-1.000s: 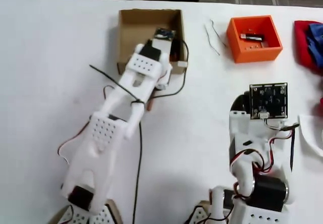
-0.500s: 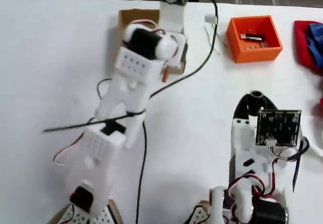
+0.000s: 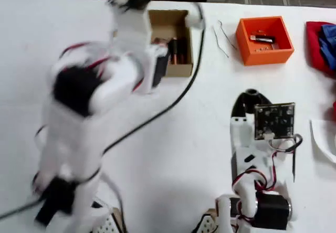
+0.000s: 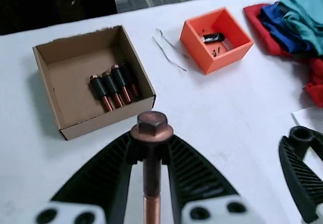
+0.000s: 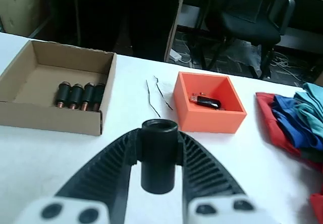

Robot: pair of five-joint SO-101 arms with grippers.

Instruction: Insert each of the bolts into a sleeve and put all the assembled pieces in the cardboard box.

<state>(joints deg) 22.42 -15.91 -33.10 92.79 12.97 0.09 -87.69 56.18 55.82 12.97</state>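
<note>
Nearest, the left gripper (image 4: 151, 144) pinches a copper hex-headed bolt (image 4: 151, 176) just under its head. The shank lies back between the fingers, seemingly to hold it straight for mating. The right gripper (image 5: 158, 141) clamps a black cylindrical sleeve (image 5: 158, 159) with its open bore facing up, probably so the bolt can enter. Farther off, by the far edge of the white table (image 4: 227, 113), sits the brown cardboard box (image 4: 108, 118), where finished bolt-and-sleeve pieces (image 4: 113, 85) lie side by side. A square orange plastic tray (image 4: 199, 52) stands beyond it along that edge.
</note>
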